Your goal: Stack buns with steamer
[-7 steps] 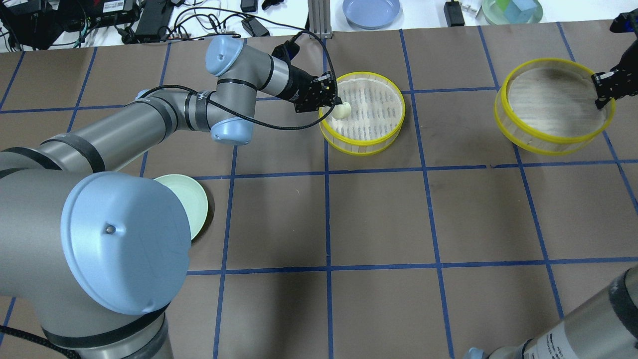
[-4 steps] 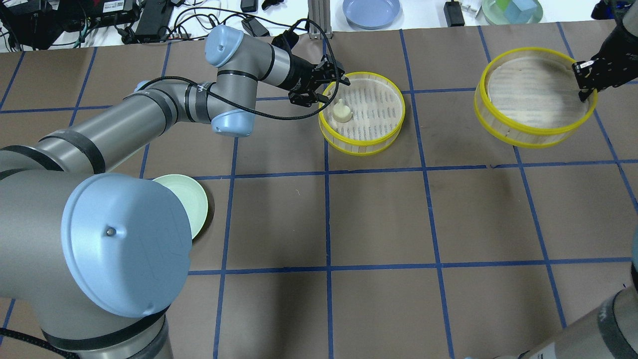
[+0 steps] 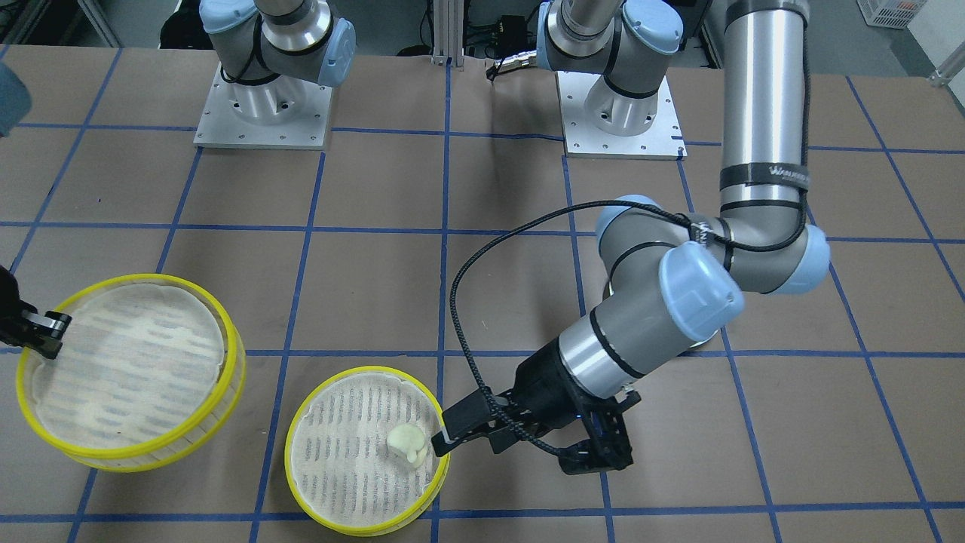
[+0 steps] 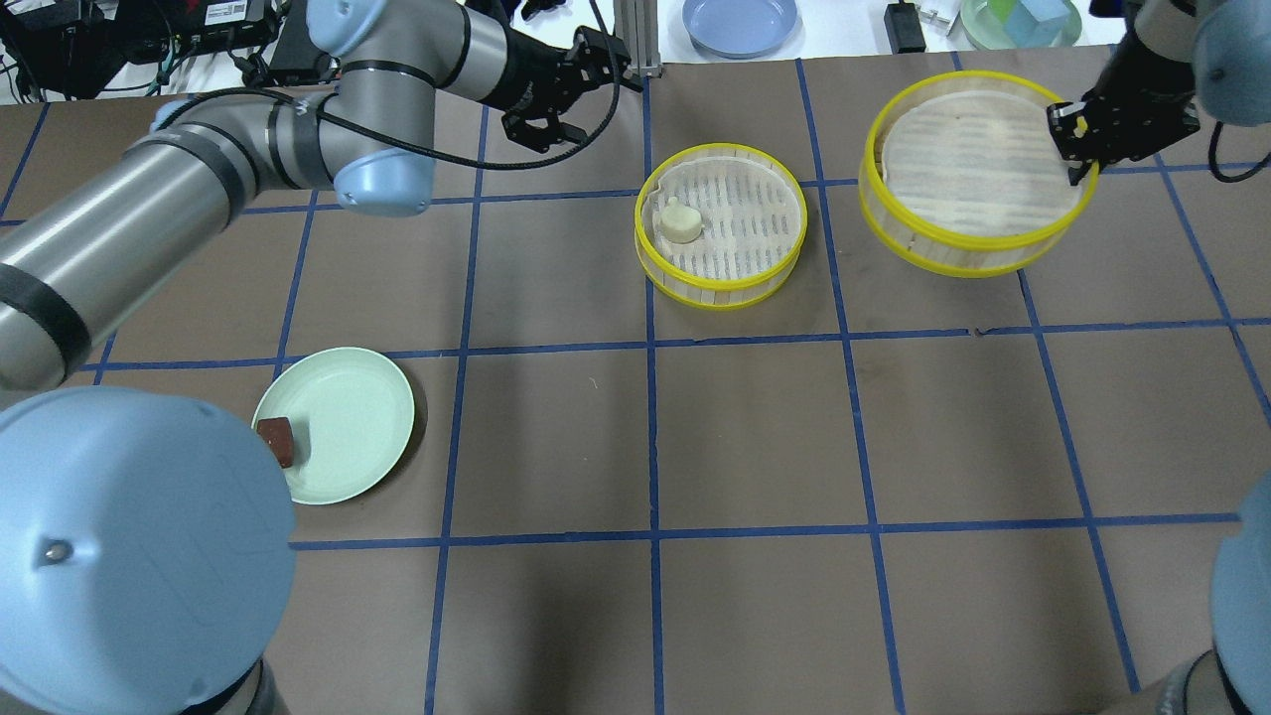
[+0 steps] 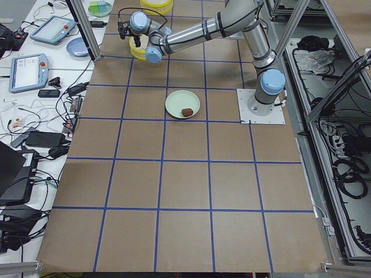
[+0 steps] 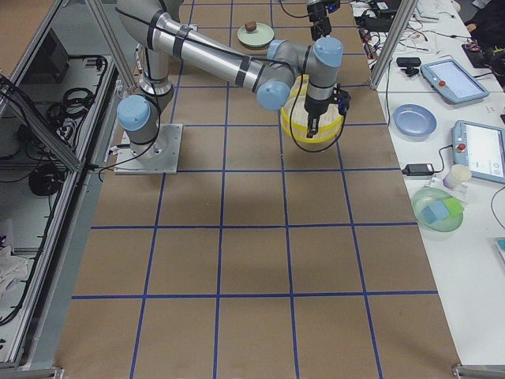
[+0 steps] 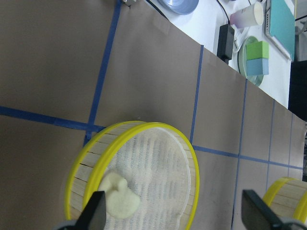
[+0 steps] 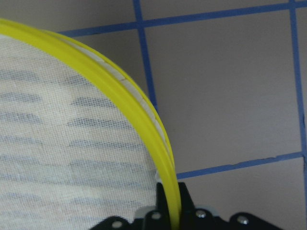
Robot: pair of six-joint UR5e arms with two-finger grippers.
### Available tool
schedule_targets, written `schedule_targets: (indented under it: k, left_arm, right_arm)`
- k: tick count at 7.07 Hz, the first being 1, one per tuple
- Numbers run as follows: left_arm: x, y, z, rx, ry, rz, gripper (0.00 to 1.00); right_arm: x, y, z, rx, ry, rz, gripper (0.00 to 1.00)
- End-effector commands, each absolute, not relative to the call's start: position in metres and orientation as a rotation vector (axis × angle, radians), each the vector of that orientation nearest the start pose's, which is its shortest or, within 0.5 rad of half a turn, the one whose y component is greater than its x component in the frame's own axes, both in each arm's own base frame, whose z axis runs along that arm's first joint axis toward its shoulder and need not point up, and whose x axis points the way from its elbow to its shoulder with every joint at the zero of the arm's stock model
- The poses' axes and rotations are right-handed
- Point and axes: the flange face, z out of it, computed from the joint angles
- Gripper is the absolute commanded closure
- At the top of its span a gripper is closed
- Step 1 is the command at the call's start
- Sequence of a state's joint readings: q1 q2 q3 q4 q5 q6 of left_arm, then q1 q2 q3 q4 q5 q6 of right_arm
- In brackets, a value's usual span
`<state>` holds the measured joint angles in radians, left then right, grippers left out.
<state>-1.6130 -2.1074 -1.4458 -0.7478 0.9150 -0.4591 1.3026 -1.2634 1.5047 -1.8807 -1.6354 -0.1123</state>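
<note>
One bun in, second tray on its way

The dark bun (image 4: 276,440) waits at nine o'clock on the green plate (image 4: 353,417). The left gripper (image 4: 586,99), spread and empty, has backed off toward ten o'clock from the lower steamer tray (image 4: 720,296), where the white bun (image 4: 681,220) lies at nine o'clock. The right gripper (image 4: 1074,164) pinches the second tray (image 4: 963,169) at three o'clock of its rim, lifted and nearer than before. Next, I judge: seat it squarely on top, then fetch the dark bun.
</note>
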Motion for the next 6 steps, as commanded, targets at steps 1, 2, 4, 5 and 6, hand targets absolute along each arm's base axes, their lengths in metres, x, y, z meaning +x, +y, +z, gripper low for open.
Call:
schedule_targets:
  k: [1, 2, 4, 5, 6]
  left_arm:
    - [-0.170, -0.676, 0.372, 0.279, -2.582, 0.286, 0.00]
    - [-0.144, -0.661, 0.367, 0.206, -2.775, 0.186, 0.00]
    - [-0.103, -0.631, 0.351, 0.162, -3.013, -0.118, 0.00]
    - [-0.073, -0.615, 0.339, 0.125, -3.144, -0.249, 0.00]
    - [-0.044, -0.601, 0.327, 0.125, -3.182, -0.309, 0.00]
  right_arm:
    - [0.057, -0.633, 0.381, 0.336, 3.174, -0.163, 1.00]
    - [0.101, -0.630, 0.371, 0.300, 3.177, -0.142, 1.00]
    - [0.130, -0.650, 0.329, 0.337, 3.135, -0.165, 1.00]
    - [0.159, -0.649, 0.313, 0.339, 3.101, -0.129, 1.00]
    - [0.169, -0.648, 0.305, 0.392, 3.093, -0.108, 1.00]
